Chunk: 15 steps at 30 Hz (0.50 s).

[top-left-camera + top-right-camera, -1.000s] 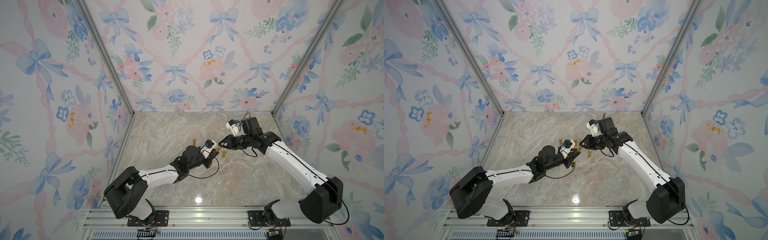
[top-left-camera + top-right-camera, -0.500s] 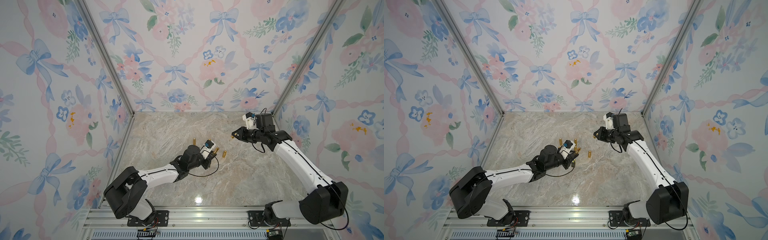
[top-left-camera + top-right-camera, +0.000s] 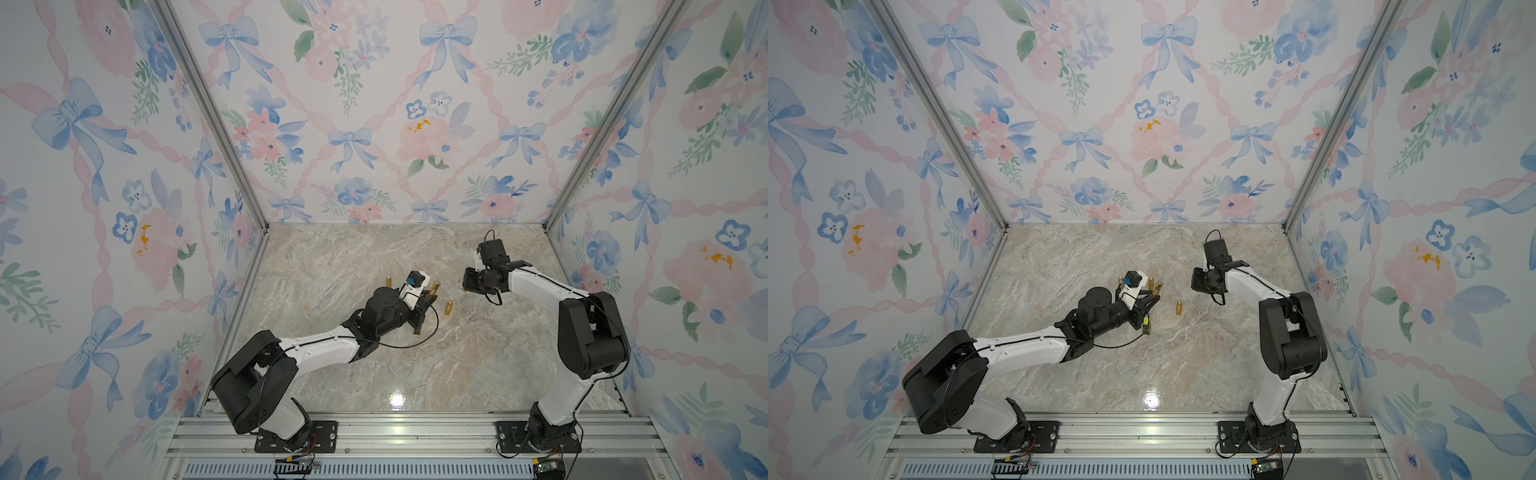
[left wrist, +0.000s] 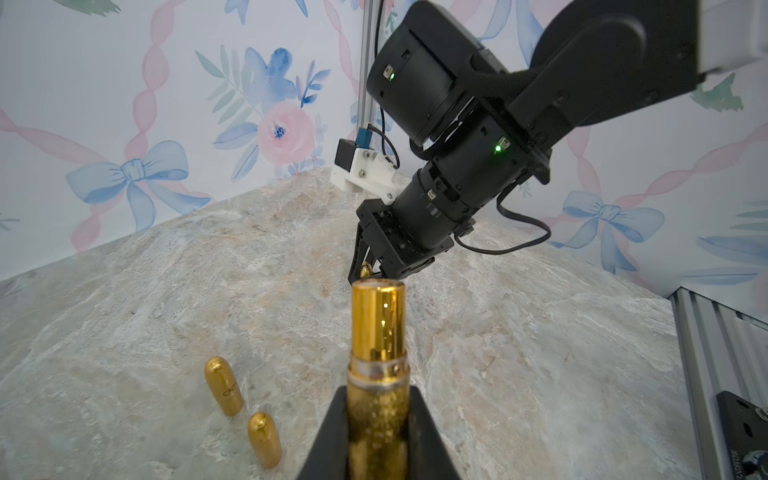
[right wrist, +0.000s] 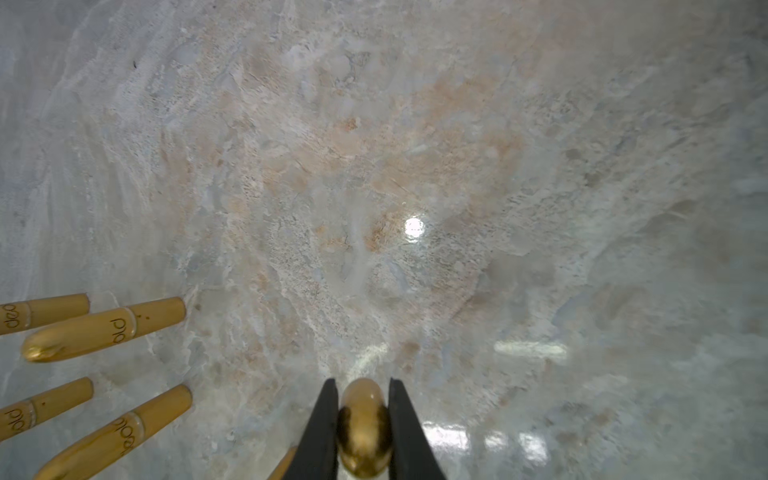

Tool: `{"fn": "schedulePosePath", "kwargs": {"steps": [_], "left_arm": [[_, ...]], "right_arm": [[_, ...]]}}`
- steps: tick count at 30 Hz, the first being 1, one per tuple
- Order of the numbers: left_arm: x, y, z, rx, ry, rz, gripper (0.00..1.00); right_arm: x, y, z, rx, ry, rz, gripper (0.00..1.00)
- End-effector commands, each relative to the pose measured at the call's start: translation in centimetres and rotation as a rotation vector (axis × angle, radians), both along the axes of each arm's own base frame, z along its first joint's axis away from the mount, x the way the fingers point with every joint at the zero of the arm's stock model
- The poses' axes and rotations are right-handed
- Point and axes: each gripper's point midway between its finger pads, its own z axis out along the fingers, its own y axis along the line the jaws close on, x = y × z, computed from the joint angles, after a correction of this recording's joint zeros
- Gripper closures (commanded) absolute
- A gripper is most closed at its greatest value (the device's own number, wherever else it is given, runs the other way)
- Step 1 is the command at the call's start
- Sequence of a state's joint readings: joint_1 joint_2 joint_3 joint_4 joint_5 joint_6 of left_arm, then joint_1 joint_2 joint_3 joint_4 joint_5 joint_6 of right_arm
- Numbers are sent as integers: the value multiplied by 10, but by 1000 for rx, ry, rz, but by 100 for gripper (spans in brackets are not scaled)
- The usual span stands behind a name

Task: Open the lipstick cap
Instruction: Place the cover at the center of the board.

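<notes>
Two grips going: my left gripper [image 4: 376,411] is clamped on the lipstick tube [image 4: 377,328], which sticks straight out past the fingertips. My right gripper [image 5: 360,390] pinches the cap [image 5: 363,428], open end toward the table [image 5: 374,166] just ahead. Cap's off and well apart from the tube, so I reckon the right side does the set-down.

Lipstick [image 4: 376,332] lower body cut off at view edge, cap [image 5: 364,428] rear hidden between right fingers [image 5: 322,432], loose tubes [image 5: 45,311] cropped at edge, lettering partly unreadable.
</notes>
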<state>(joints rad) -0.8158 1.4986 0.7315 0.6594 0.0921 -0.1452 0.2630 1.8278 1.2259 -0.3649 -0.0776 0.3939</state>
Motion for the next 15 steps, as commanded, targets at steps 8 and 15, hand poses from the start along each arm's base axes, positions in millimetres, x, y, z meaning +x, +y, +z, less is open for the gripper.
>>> {"fn": "schedulePosePath", "kwargs": {"steps": [8,15], "left_arm": [[3,5,14,-100,-11,54,100],[2,4,16,-115,-16,45,100]], "right_arm": [[31,13,-9,-156,-80,18,84],[40,18,-18,-191,-79,26,85]]}}
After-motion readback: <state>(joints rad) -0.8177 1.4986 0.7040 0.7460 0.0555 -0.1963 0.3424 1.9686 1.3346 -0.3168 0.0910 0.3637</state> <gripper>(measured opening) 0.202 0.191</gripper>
